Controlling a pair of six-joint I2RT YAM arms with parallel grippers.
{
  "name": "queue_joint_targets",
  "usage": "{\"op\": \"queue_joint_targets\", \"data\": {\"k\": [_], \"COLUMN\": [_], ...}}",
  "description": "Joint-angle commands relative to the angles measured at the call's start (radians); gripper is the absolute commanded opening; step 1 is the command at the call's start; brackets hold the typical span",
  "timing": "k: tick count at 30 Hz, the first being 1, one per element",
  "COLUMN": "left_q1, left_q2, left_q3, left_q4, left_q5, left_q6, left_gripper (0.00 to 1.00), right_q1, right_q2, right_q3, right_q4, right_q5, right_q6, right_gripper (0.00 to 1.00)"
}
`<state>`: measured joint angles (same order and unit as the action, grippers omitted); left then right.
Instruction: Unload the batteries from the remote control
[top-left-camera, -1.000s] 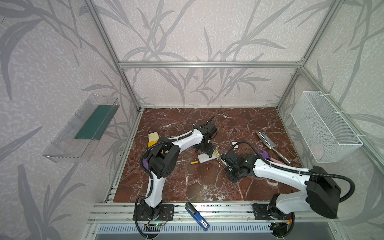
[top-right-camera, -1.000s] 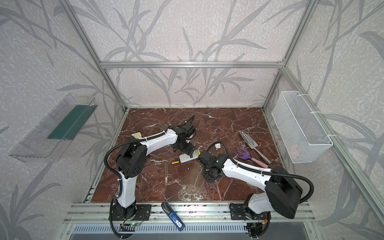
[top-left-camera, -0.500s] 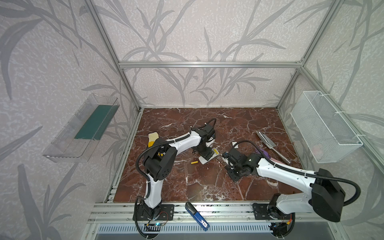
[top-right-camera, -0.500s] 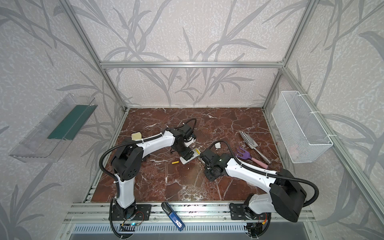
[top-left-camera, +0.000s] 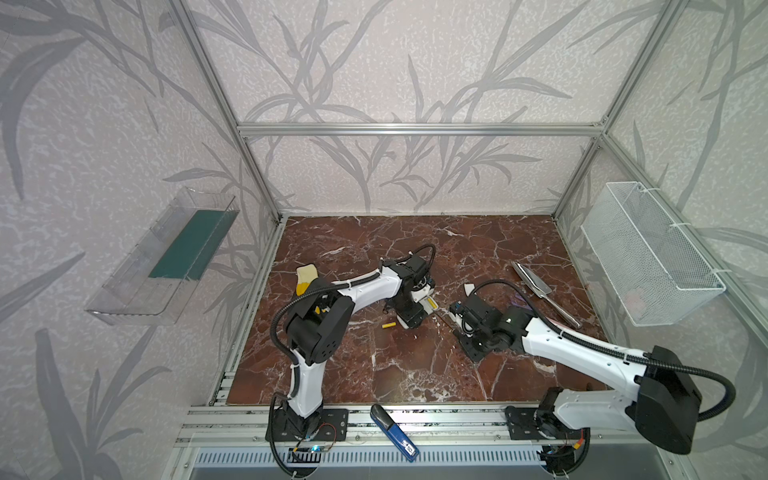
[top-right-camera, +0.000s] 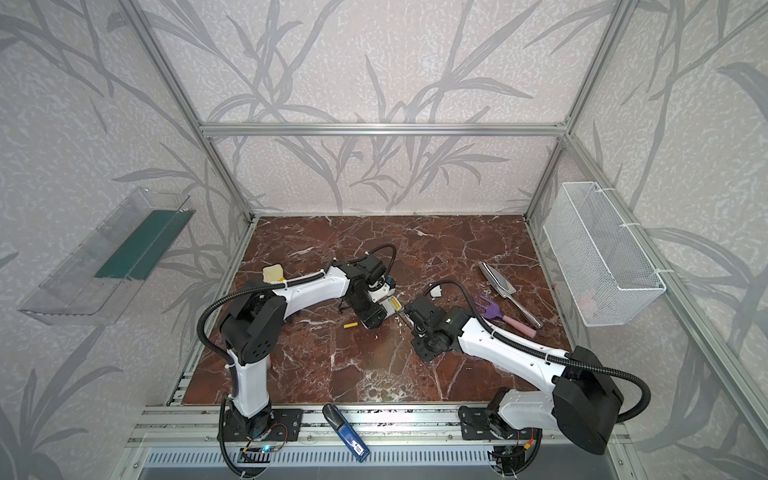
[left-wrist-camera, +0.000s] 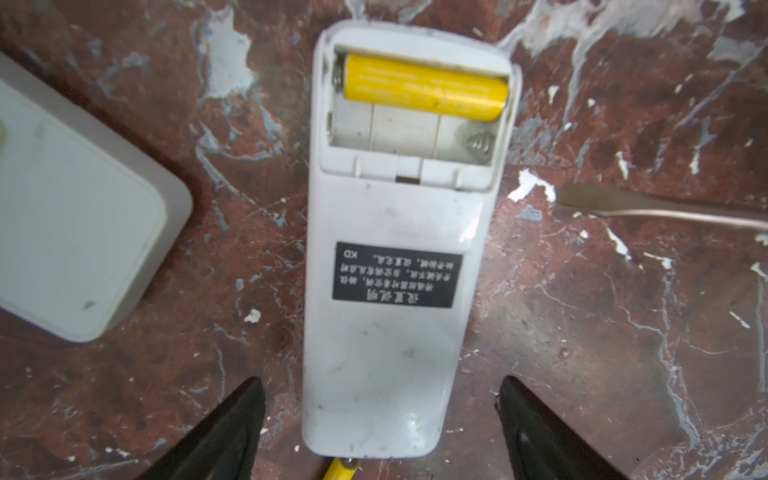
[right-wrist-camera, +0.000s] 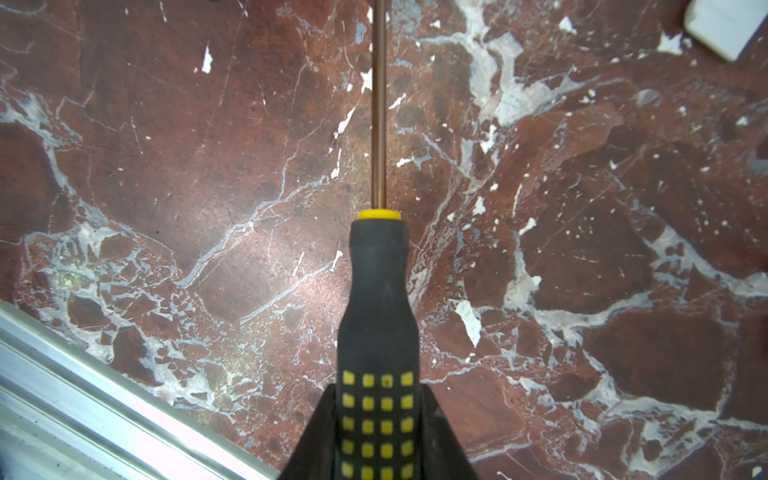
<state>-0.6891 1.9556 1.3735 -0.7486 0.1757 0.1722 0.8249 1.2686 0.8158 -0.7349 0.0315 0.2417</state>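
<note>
**White plastic remote control lying back-up on the red marble tabletop, battery bay uncovered.**
One yellow cylindrical battery sits in the bay; a second yellow battery lies loose beside the remote. The black label carries white Chinese characters and "KD". The left gripper straddles the remote with jaws wide apart, clear of its sides; the right gripper clamps the black-and-yellow-handled screwdriver.

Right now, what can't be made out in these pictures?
Left wrist view: the loose battery and the white casing are cut off by frame edges; the label on the remote is blurred.
Right wrist view: the screwdriver shaft runs off the edge.
In a top view: the wire basket's pinkish contents are too small.
</note>
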Motion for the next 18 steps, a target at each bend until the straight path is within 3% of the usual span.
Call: {"op": "queue_joint_targets", "data": {"k": [1, 7, 18], "left_q1": [-0.013, -0.031, -0.058], "left_q2": [-0.008, 0.011, 0.035], "left_q3": [-0.01, -0.03, -0.037], "left_q4": [-0.003, 0.005, 0.017], "left_q5": [-0.017, -0.073, -0.112], "left_q6": [0.024, 0.01, 0.004], "left_gripper": [0.86, 0.79, 0.53], "right_q1": [-0.014, -0.023, -0.023], "right_q2": [-0.036, -0.039, 0.004], "right_q3": [-0.001, 0.002, 0.013], "right_q4": [-0.017, 0.001, 0.017], "right_q5": [0.008, -0.003, -0.021], "right_q6": [0.017, 0.021, 0.046], "right_gripper": [0.0, 0.0, 0.0]}}
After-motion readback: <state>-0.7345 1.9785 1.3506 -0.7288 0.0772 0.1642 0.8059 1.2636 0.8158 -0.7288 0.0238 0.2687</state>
